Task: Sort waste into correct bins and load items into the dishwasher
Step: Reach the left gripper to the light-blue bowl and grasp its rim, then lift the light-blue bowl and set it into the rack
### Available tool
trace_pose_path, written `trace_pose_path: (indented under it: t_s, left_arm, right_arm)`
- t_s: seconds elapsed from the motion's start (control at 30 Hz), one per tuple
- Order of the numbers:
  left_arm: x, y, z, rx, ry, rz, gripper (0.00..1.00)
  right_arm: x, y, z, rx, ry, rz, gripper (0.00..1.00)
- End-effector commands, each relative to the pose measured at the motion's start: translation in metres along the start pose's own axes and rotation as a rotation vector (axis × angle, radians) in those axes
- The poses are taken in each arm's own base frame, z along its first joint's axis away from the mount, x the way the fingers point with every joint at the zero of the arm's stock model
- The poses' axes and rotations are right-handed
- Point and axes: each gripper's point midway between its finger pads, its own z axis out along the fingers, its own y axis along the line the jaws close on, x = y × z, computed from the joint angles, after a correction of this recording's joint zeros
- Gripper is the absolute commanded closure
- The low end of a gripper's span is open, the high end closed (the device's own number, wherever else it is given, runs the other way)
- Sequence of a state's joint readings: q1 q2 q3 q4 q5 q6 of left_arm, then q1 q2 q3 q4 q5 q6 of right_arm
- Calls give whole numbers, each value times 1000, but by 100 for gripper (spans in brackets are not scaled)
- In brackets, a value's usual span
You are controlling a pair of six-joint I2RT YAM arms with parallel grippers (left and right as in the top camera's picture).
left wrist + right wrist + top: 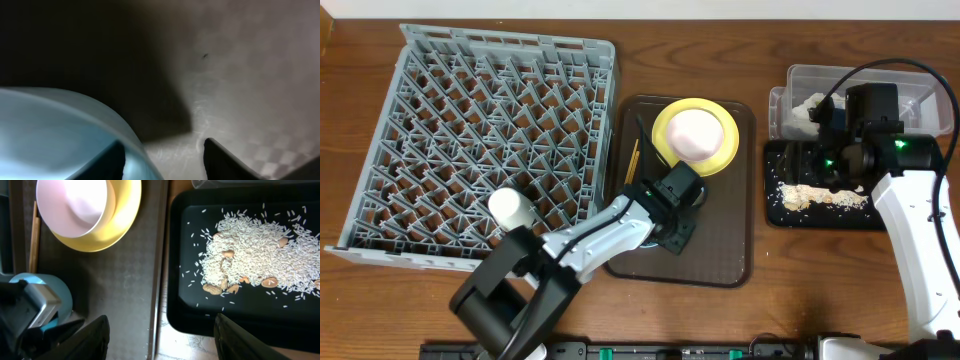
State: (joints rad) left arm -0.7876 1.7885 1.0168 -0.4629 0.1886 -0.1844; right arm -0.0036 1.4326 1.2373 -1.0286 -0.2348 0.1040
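My left gripper is low over the brown tray, open, its fingers astride the rim of the light blue bowl, one inside and one outside. The bowl also shows in the right wrist view. The cream-white bowl sits on the yellow plate. Chopsticks lie left of the plate. The white cup stands in the grey dish rack. My right gripper is open and empty above the left edge of the black tray, which holds rice scraps. The wrapper lies in the clear tub.
The brown serving tray lies between the rack and the black tray. Its right rim runs close beside the black tray. My right arm stretches along the right side of the table.
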Motion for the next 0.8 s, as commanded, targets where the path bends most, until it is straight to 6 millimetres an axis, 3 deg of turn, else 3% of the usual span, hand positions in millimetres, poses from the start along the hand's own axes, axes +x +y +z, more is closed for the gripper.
trace_pose_path:
  t_s: [0.0,0.07,0.17,0.27,0.37,0.47,0.57,0.77]
  left_arm:
    - [-5,-2,-1,5,-10,3,70]
    - [-9,-4,-6,10,-30,5,75]
    - [-25,-12,-31,31,-110,17,94]
    - [-42,-18,-72,59,-229,26,94]
    - [-56,-9,-121,72,-364,-2,94]
    - [-63,10,-162,90,-470,-59,94]
    - [-67,44,-212,220,-585,-160,94]
    - [-68,110,-252,471,-693,-311,94]
  right_arm:
    - [-5,1,-8,-2,-27,9,35]
    - [-5,1,-8,-3,-27,9,35]
    - [-4,1,-9,-2,-23,10,36]
    - [-4,1,-9,-2,-22,10,36]
    - [-4,1,-8,-2,-23,10,36]
    - [-4,1,-8,-2,-23,10,37]
    - [-4,1,-9,-2,-23,10,37]
    - [-3,1,-8,-2,-20,11,37]
